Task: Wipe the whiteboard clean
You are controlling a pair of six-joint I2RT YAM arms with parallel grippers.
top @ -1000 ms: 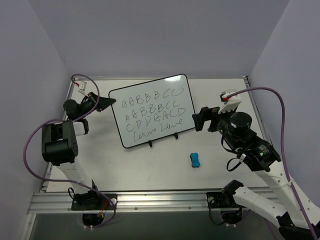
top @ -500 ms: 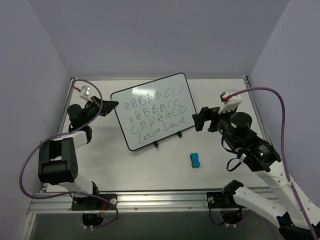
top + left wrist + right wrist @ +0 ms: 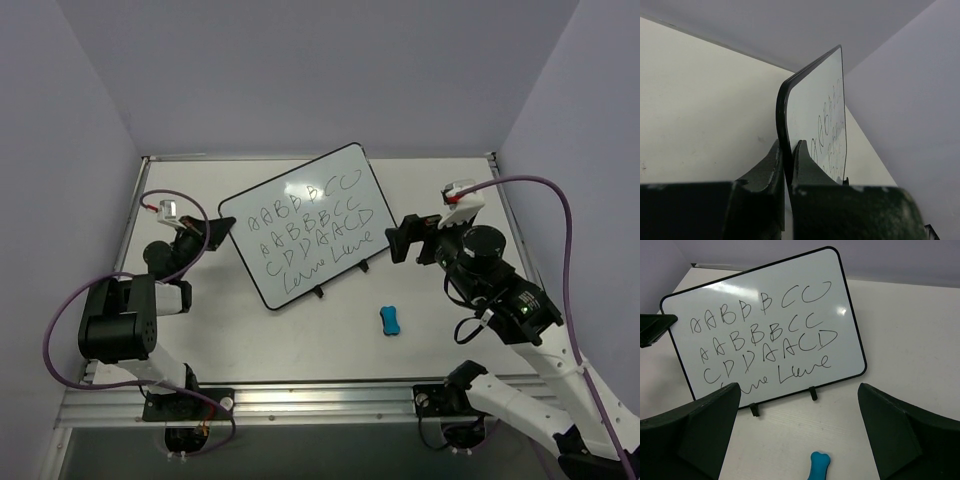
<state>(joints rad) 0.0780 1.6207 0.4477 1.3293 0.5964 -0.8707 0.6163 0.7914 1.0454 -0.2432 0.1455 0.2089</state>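
A whiteboard (image 3: pixel 310 225) covered in black handwritten letters stands propped at the middle of the table (image 3: pixel 250 330), its left edge pinched between the jaws of the left gripper (image 3: pixel 222 228). The right gripper (image 3: pixel 403 238) hovers beside the board's right edge, jaws spread wide, a small blue eraser (image 3: pixel 390 320) lying nearby.

1. My left arm (image 3: pixel 118 320) sits low at 9 o'clock, elbow folded, wrist aimed toward 3.
2. My left gripper (image 3: pixel 218 229) has its fingers (image 3: pixel 765 172) pinched tight on the whiteboard (image 3: pixel 310 225) edge.
3. My right gripper (image 3: pixel 400 240) hovers at 3 o'clock, fingers spread wide, facing 9.
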